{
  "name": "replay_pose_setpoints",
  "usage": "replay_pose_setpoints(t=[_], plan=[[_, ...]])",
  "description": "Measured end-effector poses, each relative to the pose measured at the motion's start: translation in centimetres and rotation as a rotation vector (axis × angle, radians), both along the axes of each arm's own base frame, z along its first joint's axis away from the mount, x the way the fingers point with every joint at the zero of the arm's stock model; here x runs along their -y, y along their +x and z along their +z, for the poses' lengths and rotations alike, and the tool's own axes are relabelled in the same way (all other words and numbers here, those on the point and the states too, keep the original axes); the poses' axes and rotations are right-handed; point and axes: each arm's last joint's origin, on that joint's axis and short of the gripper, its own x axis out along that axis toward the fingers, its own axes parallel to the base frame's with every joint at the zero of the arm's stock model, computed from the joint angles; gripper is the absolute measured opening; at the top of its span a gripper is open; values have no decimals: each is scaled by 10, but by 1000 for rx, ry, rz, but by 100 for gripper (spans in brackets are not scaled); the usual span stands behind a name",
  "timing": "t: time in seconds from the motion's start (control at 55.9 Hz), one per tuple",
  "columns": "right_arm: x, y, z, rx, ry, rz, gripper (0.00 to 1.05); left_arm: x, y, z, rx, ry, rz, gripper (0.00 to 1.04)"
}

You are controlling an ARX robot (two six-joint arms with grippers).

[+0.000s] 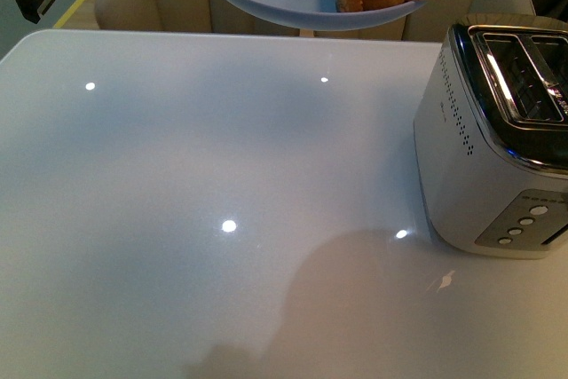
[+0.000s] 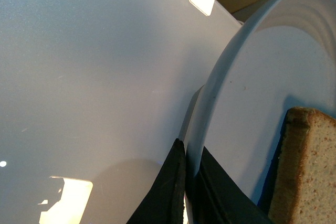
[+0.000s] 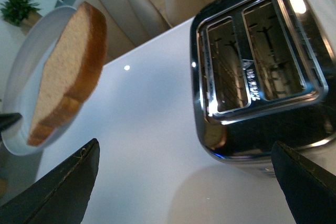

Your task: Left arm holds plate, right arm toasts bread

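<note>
Left gripper (image 2: 191,157) pinching plate (image 2: 252,77) rim, holding it raised, offering bread slice (image 3: 68,72) to right gripper (image 3: 186,179), fingers spread wide, hovering near two-slot toaster (image 3: 257,61).

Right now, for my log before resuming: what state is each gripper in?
Left gripper: shut on the rim of the plate, which carries the bread.
Right gripper: open, holding nothing.

A glossy white table (image 1: 177,175) fills most of the frame, dotted with small bright spots of reflected light (image 1: 229,225). Beige cushioned chairs (image 1: 169,11) line the top edge, and a yellow floor line (image 1: 75,4) shows upper left. The right wrist view catches a green potted plant (image 3: 20,8).
</note>
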Motion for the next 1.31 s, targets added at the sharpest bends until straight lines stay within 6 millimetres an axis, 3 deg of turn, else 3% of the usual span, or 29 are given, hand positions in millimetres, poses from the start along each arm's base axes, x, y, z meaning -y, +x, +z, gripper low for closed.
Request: replay_pose_setpoints(t=[0.161,0.411,0.68,0.894,0.93,1.038,1.306], plan=[[-11,34,1,37,148,-3,96,0,0,0,0,0,1,3],[-39,67,7,89,295,51,96,0,0,0,0,0,1,3],[-57,88,12,75,351,74,96,0,0,0,0,0,1,3],[-66,94,11,53,388,76,96,0,0,0,0,0,1,3],[-68,94,10,48,395,73,93,0,0,0,0,0,1,3],[-72,93,8,33,409,72,70,0,0,0,0,0,0,3],[-71,89,13,32,435,66,24,0,0,0,0,-1,0,3]])
